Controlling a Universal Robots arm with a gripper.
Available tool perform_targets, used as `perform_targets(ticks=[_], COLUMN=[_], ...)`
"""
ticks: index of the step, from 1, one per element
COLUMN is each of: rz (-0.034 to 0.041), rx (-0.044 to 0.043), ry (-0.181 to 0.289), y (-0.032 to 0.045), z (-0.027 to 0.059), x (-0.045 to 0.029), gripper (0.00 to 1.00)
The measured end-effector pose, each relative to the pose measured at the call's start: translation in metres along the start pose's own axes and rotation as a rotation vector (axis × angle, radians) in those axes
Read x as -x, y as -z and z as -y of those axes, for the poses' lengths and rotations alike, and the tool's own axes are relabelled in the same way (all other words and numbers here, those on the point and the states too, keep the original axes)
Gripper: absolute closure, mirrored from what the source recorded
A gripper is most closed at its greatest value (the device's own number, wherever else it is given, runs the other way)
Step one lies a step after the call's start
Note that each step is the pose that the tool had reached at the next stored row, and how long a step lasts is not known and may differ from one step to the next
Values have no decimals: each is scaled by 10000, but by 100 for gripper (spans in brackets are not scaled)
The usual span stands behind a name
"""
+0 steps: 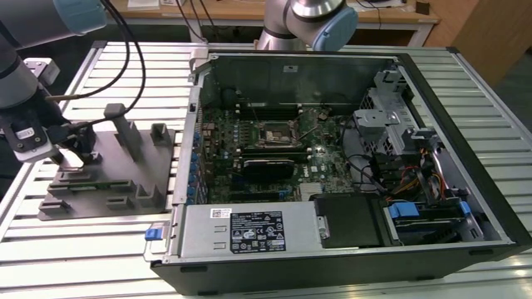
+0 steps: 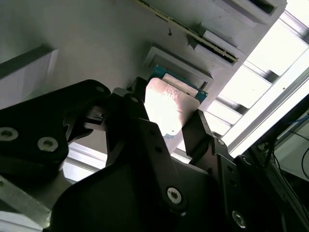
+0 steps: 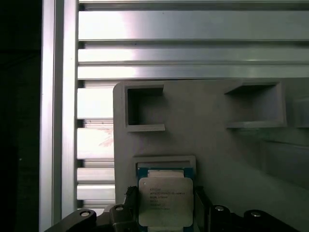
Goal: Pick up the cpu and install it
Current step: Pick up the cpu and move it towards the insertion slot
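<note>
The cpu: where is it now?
The cpu is between the gripper's jaws at the grey fixture block, on the exterior view's left, beside the computer case.

Slatted aluminium table (image 1: 83, 249); wooden desk (image 1: 233, 12) behind; wooden panel (image 1: 478, 28) at exterior view's right.

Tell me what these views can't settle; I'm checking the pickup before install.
The cpu: one edge cut off by the frame, first wrist view.
Its seating on the fixture block: hidden by the end effector, second wrist view.
Pins of the motherboard socket: too small, exterior view.
</note>
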State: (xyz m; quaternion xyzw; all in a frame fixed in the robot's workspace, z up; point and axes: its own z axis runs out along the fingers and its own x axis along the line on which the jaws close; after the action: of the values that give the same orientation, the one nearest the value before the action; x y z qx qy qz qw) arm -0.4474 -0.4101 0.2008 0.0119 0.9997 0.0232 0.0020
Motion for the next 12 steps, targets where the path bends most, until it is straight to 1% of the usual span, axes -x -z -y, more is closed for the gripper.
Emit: perform_targets(ticks=[12], rz=[1], rx=[1], ry=[0], y=[137], z=[-7], x=[1], gripper=[46])
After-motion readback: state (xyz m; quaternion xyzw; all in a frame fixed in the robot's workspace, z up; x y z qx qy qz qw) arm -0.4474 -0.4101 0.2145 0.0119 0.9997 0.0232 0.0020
